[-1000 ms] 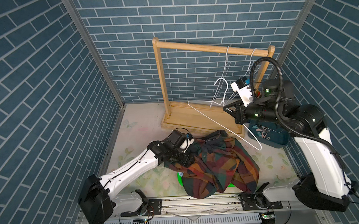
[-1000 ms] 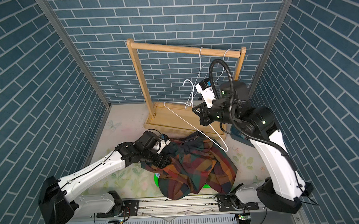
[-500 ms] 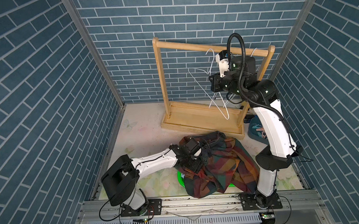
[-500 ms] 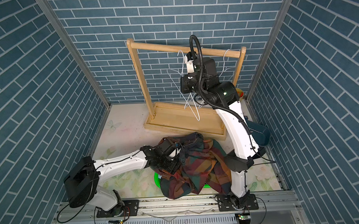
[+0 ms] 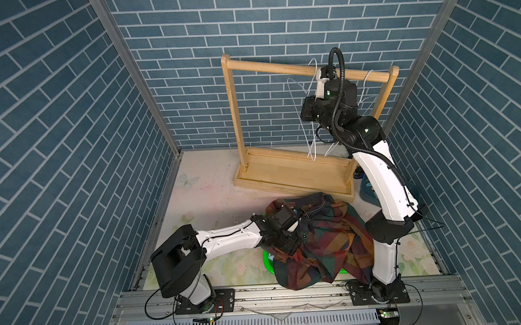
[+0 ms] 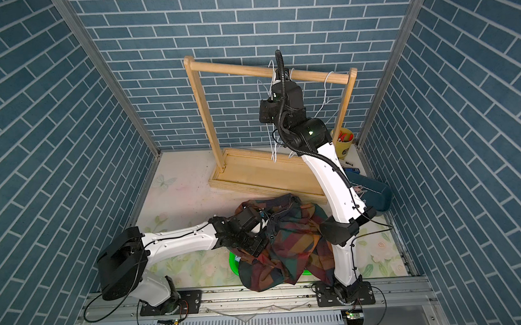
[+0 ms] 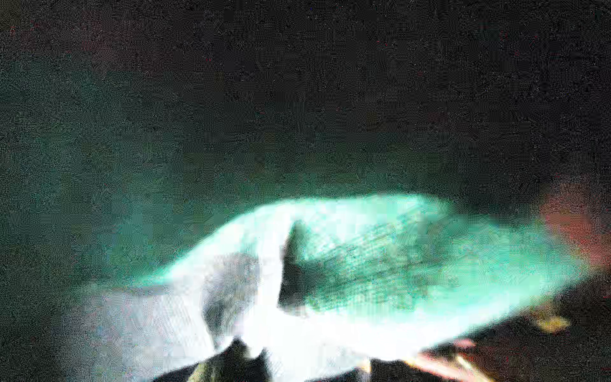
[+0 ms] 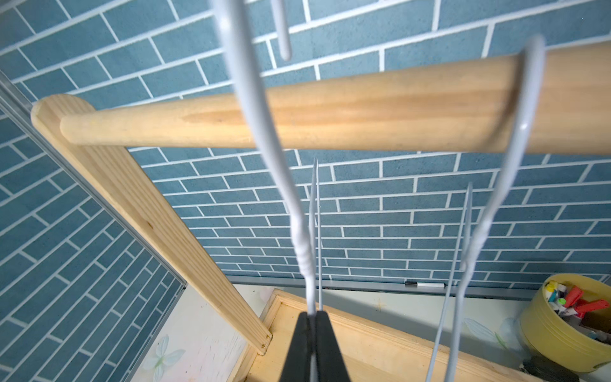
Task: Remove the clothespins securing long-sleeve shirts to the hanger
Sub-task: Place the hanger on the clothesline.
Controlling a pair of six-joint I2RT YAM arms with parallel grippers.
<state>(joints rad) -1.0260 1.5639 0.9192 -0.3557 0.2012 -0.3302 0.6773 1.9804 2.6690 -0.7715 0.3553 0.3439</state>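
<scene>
My right pincer (image 8: 313, 318) is high up by the wooden rail (image 8: 363, 112) of the rack. Its black fingers are pressed together on a white wire hanger (image 8: 302, 244), nipping the wire just below the twisted neck. From my fingers the hanger's hook runs up across the front of the rail, but I cannot tell whether it sits over it. Just beside this pincer a second hanger (image 8: 525, 109) hangs by its hook on the same rail. Far below it a yellow cup (image 8: 555, 334) stands on the worktop (image 5: 206, 198), holding red and other coloured bits too small to name.

My left pincer (image 5: 297, 229) is low down, pushed into the plaid shirt (image 5: 326, 245). The shirt lies in a crumpled heap on the worktop, draped over a green basin (image 5: 266, 261) just beneath this pincer. The cloth hides my fingers, and the left wrist view is only a teal-and-white blur, so I cannot tell whether this pincer is open or gripping.
</scene>
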